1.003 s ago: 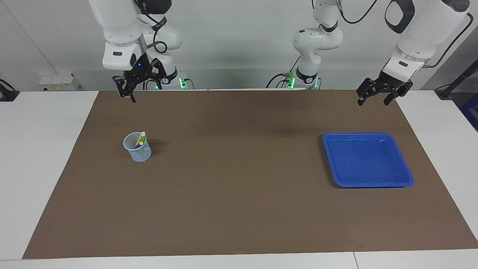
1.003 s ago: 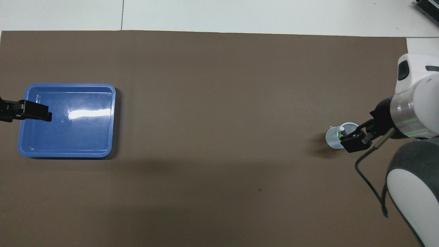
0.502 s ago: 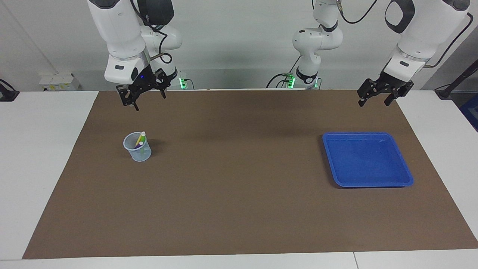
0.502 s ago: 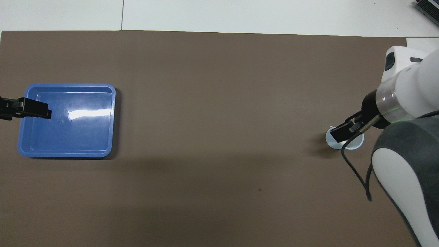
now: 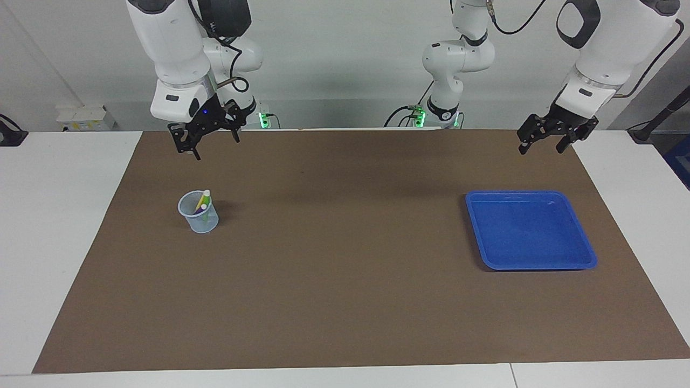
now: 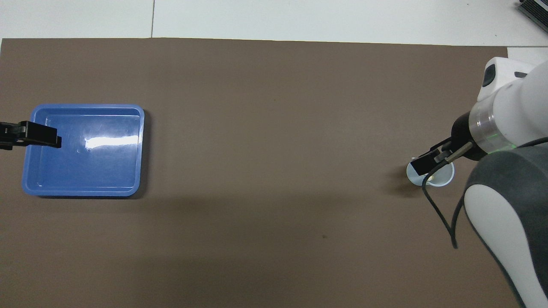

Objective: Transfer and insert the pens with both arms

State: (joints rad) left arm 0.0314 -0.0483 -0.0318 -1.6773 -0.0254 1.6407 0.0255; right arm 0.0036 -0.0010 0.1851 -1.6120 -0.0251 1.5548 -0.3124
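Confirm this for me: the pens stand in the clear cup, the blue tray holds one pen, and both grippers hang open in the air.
Not quite: the blue tray holds nothing, as the facing view shows. The pens do stand in the clear cup, and the left gripper and right gripper hang open, holding nothing.

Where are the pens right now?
The pens stand in the clear cup on the brown mat, toward the right arm's end of the table.

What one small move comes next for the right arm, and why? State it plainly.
Probably lower the right claw straight down toward the clear cup. The pens stand in that cup with their pale ends up, and the right claw hangs open above it, holding nothing. The left claw waits open over the table near the blue tray, which holds no pens.
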